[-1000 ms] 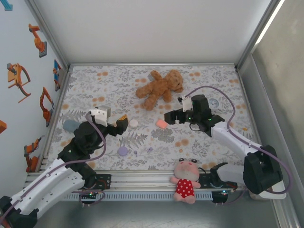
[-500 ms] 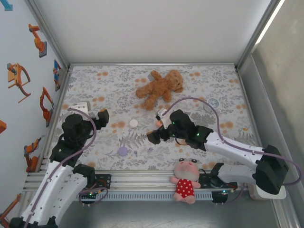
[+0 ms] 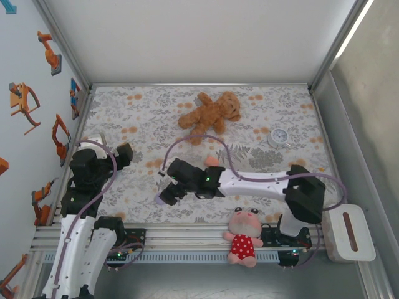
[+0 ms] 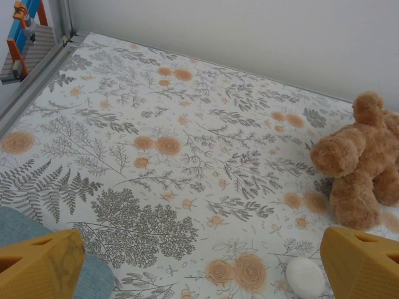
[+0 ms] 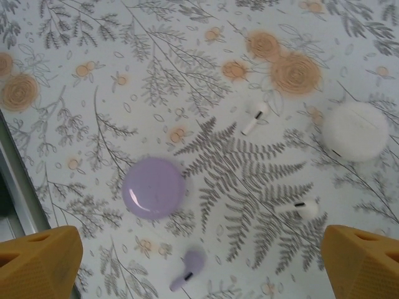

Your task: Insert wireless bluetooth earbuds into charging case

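Note:
In the right wrist view a round purple charging case point(image 5: 153, 187) lies shut on the floral cloth. A pale purple earbud point(image 5: 190, 269) lies just near of it. Two white earbuds point(image 5: 254, 118) point(image 5: 300, 208) lie apart to the right. My right gripper point(image 5: 199, 268) hangs open above them with nothing between its yellow fingertips point(image 5: 40, 261). From above, the right gripper point(image 3: 166, 189) hovers over the purple case point(image 3: 163, 199). My left gripper point(image 3: 123, 153) is open at the far left, empty, and it looks across the cloth point(image 4: 202, 268).
A white round case point(image 5: 355, 131) point(image 4: 305, 276) lies right of the earbuds. A blue-grey case point(image 4: 19, 230) sits by the left finger. A brown teddy point(image 3: 209, 114), a small clock point(image 3: 278, 137), a pink case point(image 3: 212, 161) and a pink doll point(image 3: 244, 235) also lie about.
The right arm has swung left and nearer, from the pink case to above the purple case. The left arm has drawn back to the left edge.

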Motion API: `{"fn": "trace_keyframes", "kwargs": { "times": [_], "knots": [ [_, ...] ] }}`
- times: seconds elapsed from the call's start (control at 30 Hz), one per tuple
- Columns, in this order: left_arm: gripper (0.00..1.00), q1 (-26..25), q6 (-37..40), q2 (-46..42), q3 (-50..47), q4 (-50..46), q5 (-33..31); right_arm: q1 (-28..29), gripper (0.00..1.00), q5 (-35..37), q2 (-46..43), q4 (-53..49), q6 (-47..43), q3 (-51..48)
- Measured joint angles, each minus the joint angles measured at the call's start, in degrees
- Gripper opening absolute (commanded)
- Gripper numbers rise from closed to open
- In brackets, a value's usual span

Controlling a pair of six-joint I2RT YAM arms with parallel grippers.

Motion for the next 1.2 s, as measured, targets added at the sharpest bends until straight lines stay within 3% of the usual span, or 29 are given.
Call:
{"fn": "trace_keyframes", "kwargs": {
  "times": [0.13, 0.43, 0.93, 1.2],
  "knots": [
    [0.96, 0.04, -0.04, -0.02, -0.02, -0.22, 0.48, 2.47, 0.93, 0.87, 7.43, -6.69, 2.84, 8.85],
    [0.96, 0.63, -0.92, -0.28, -0.17, -0.48, -0.44, 3.34, 0.88, 0.37, 15.41, -14.82, 6.93, 13.55],
    [0.96, 1.07, -2.08, -0.35, -0.17, -0.63, -0.94, 3.65, 0.8, -0.5, 23.93, -16.63, 6.97, 20.79],
    [0.96, 1.09, -2.78, -1.25, -0.24, -0.66, -0.94, 3.65, 0.68, -0.7, 26.86, -18.25, 6.8, 23.08]
  ]
}}
